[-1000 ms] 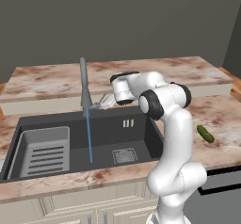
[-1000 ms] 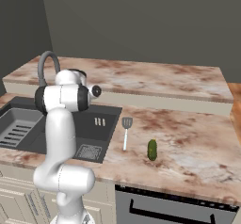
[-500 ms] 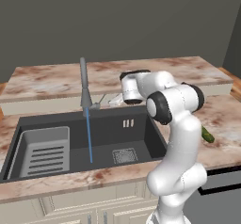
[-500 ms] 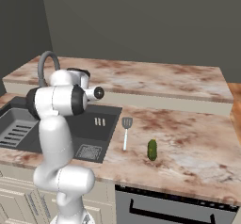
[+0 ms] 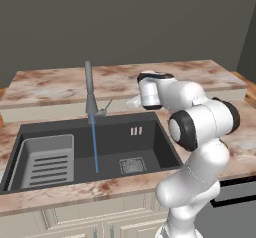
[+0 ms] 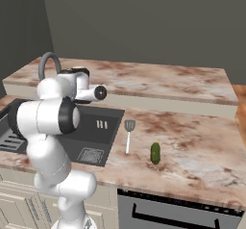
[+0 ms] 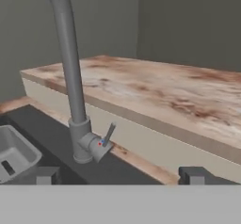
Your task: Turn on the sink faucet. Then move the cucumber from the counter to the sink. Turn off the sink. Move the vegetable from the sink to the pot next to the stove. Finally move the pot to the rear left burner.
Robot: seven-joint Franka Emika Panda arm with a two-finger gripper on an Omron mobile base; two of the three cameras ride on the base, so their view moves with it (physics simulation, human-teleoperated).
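Sink faucet (image 5: 89, 89): upright at far edge of sink (image 5: 150, 149), side lever (image 7: 108, 134) tilted up, blue water stream (image 5: 93, 144) falling into basin. Ribbed rack (image 5: 47, 160) in left part of basin. Fingers (image 7: 194, 175): spread wide apart, holding nothing, just right of faucet. Cucumber (image 6: 155, 153): on worktop (image 6: 192, 141), right of sink, near front edge. Spatula (image 6: 128, 134): between sink and cucumber.

glossy white rounded arm (image 5: 200, 132) segments with dark joint rings
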